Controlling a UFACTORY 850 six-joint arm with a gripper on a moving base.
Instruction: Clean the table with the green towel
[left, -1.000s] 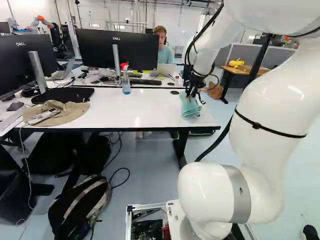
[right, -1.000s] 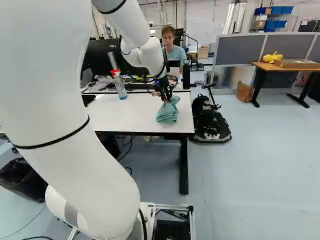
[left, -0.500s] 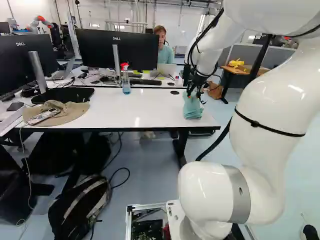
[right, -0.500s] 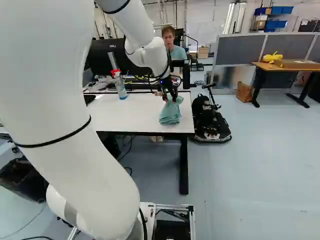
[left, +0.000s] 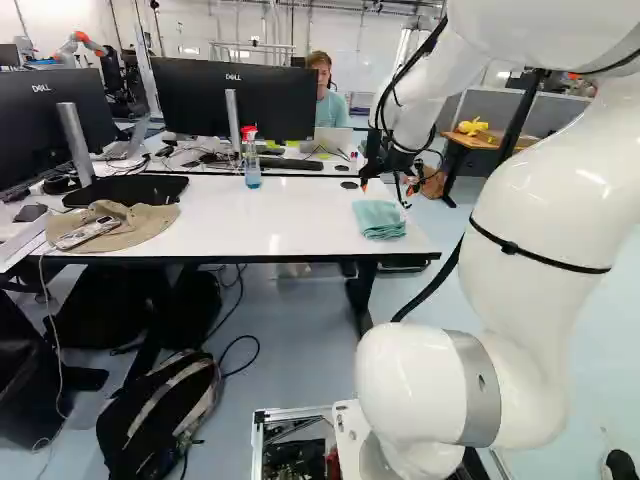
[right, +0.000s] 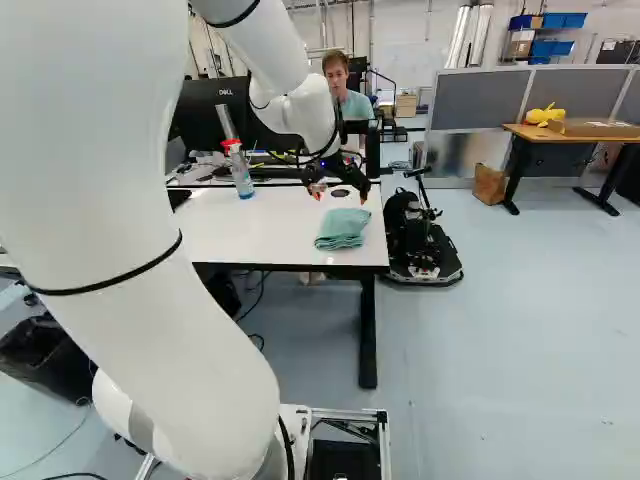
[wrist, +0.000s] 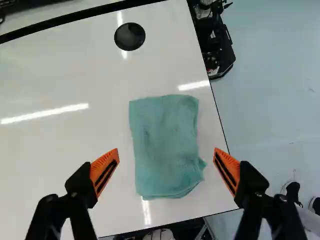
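Above the right end of the white table (left: 270, 220), my gripper (right: 340, 192) stands open, its orange fingertips spread wide. The green towel (left: 379, 219) lies folded flat on the tabletop near its right corner, just below the fingers. In the wrist view the gripper (wrist: 166, 156) has the towel (wrist: 165, 145) centred between and beneath its two fingers, with bare tabletop showing between the towel and each fingertip. Nothing is held.
A spray bottle (left: 252, 160) stands at the table's far edge. A hat (left: 130, 228) with a phone on it and a black mat (left: 125, 190) lie at the left. Monitors (left: 236, 100) stand behind. A backpack (left: 160, 415) is on the floor. Another robot (left: 80, 42) stands far back.
The gripper has opened and let go of the towel, which has dropped from a bunched, upright shape to a low folded pile on the table. The base has not moved.
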